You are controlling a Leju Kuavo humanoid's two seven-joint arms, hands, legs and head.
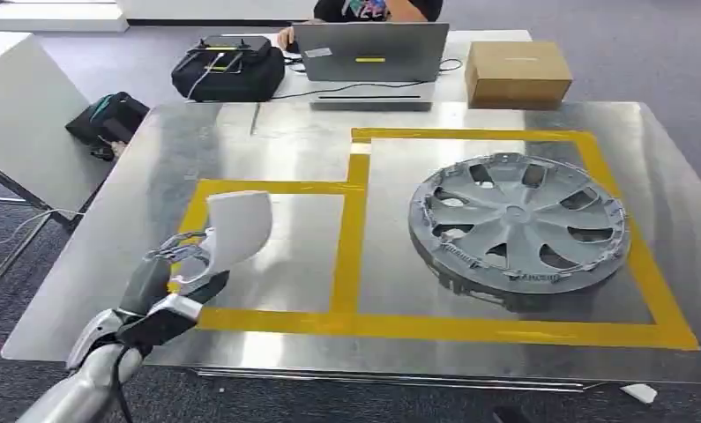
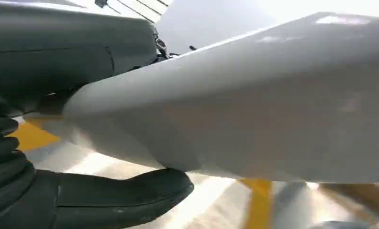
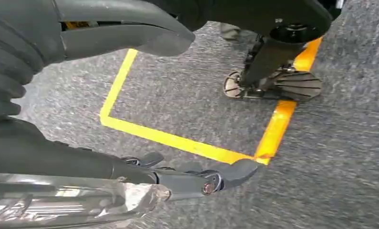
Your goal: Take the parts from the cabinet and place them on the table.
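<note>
Over the brushed metal table (image 1: 505,123), at about nine o'clock in your head view, your left hand (image 1: 166,286) grips a pale grey moulded plastic part (image 1: 236,225) with a smooth, curved shell shape. It hangs above the left yellow-taped rectangle (image 1: 351,229), with the part's broad rounded end pointing toward one o'clock. Your left wrist view shows the same part (image 2: 254,105) close up: a matte, gently tapering surface, with the thick dark thumb (image 2: 125,193) curled under it and the hand's (image 2: 39,157) ribbed cover beside it.

At three o'clock on the table, inside the larger taped rectangle, lies a round silver-grey plastic wheel cover (image 1: 518,225) with curved spokes and dark openings, well apart from the held part.

At twelve o'clock, beyond the table's far edge, you see a grey laptop (image 1: 369,53), a black bag (image 1: 227,66) to its left and a brown cardboard box (image 1: 517,72) to its right.

Your right hand (image 3: 144,43) hangs over grey carpet (image 3: 344,157) marked with yellow tape; its fingers (image 3: 225,174) are apart and hold nothing.
</note>
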